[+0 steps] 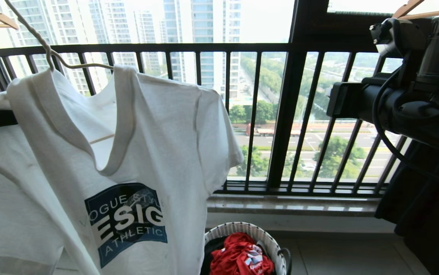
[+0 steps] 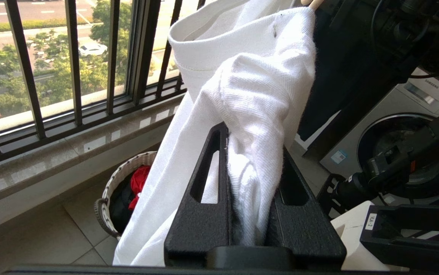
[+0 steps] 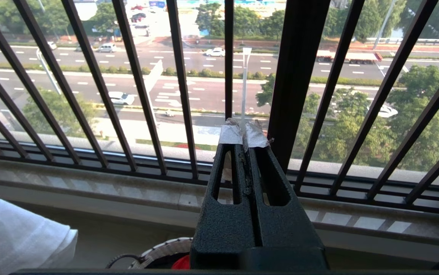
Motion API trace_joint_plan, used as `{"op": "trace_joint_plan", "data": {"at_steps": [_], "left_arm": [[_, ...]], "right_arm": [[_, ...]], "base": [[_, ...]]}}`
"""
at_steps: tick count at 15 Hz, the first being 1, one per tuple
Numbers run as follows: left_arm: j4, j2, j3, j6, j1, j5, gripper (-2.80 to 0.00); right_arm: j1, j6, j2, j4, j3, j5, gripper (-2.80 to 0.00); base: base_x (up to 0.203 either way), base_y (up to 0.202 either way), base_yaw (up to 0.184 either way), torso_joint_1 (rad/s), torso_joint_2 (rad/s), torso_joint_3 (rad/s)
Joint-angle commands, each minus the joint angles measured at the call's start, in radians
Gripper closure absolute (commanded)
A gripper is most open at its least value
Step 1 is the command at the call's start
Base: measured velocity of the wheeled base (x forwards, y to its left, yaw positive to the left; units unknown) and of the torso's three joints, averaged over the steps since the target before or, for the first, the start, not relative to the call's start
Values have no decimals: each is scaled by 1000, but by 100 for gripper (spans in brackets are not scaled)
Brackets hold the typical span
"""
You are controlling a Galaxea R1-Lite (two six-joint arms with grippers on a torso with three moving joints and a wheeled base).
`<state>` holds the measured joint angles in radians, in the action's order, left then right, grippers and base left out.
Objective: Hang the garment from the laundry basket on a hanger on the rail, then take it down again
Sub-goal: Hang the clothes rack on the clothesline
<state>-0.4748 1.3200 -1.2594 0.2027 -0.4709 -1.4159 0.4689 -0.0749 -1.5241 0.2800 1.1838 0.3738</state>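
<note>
Looking out through the head camera, I see the garment (image 1: 89,160) draped on the hanger (image 1: 51,57), whose thin cream wire neck rises out of the collar toward the upper left. The white T-shirt hangs in front of the black window railing (image 1: 254,114), its blue chest print facing me and tilted.

My left gripper (image 2: 252,152) is clenched on a bunched fold of the garment (image 2: 250,95); in the left wrist view the white cloth is squeezed between the two black fingers (image 2: 208,183) and spills out above them. In the head view I can see only part of this gripper, at the far left edge.

My right gripper (image 3: 244,135) is pressed fully together with nothing between its taped fingertips (image 3: 230,134). It points at the railing bars, well apart from the shirt, whose sleeve edge (image 3: 17,236) shows at one corner of that view. The right arm (image 1: 402,88) fills the right side of the head view.

Below, the laundry basket (image 1: 250,231) stands on the tiled floor by the window sill (image 1: 292,204), just beside the shirt's hem, with a red cloth (image 1: 240,256) lying inside. A washing machine (image 2: 406,126) shows behind the left gripper.
</note>
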Motion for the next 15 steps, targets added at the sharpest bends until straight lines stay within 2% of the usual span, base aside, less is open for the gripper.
{"op": "trace_joint_plan", "data": {"at_steps": [1,8,15], "left_arm": [[-2,0,0,1,0,-8,0],[-4,-78,20,-5,6,-8,0],[-4,-105,41,-8,40,-8,0]], "right_arm": [[0,1,11,1,0,2,0],[2,22,87,-4,-63,1,0],[2,23,249,-3,-215,0,0]], "base": [[0,0,0,175,-471,-310],[0,0,0,196,-495,-304],[0,0,0,236,-544,-306]]}}
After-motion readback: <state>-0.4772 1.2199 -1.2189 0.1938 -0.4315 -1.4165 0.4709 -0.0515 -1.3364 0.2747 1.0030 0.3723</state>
